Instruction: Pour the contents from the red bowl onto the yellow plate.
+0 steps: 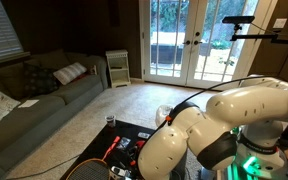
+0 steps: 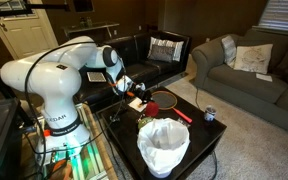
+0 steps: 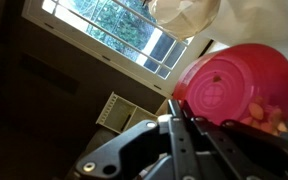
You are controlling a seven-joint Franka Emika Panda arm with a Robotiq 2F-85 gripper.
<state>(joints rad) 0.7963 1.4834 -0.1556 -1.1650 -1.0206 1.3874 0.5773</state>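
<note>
We saw the white arm (image 2: 54, 75) reach from its stand over the black table (image 2: 199, 135), where a tall white container (image 2: 164, 145) stood near the front edge. In the wrist view the gripper (image 3: 179, 122) had its jaws pinched tight on the red bowl (image 3: 234, 80), which was tipped steeply on its side (small orange pieces (image 3: 266, 118) lay against its lower rim). Where the yellow plate lay, we could not tell.
</note>
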